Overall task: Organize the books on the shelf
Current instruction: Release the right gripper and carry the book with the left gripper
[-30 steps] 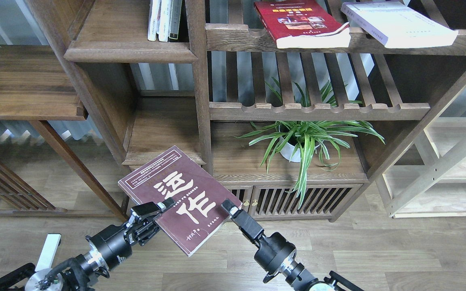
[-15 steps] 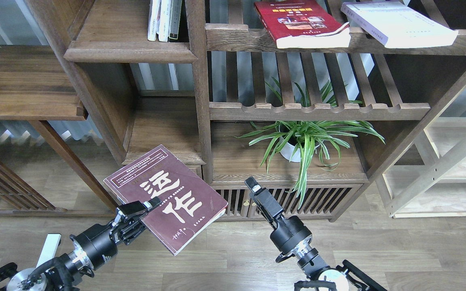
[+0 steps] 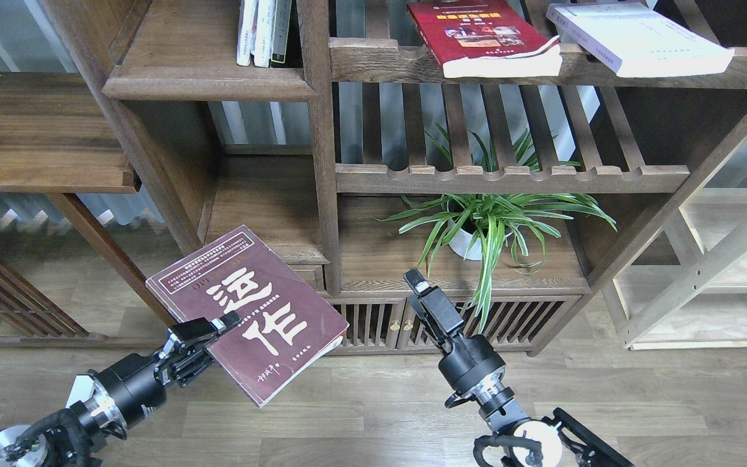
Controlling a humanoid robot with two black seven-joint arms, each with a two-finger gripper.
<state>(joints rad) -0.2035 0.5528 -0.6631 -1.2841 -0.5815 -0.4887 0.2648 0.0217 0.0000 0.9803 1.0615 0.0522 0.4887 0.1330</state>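
Your left gripper (image 3: 208, 332) is clamped on one edge of the maroon book (image 3: 244, 311), which hangs tilted in the air below the solid shelf (image 3: 208, 83). With only this edge grip, I think it can swing or slip out. Your right gripper (image 3: 422, 292) is empty; whether its fingers are apart, I cannot tell. The red book (image 3: 477, 35) and white book (image 3: 639, 39) lie on the slatted rack (image 3: 380, 61).

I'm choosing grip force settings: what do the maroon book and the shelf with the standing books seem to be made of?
The maroon book, held by the left end effector, looks like a paperback: a thin card cover with a slight sheen and a pale paper page edge. The shelf looks like solid dark-stained wood, with visible grain and a smooth rounded front moulding. Its exact finish isn't certain.
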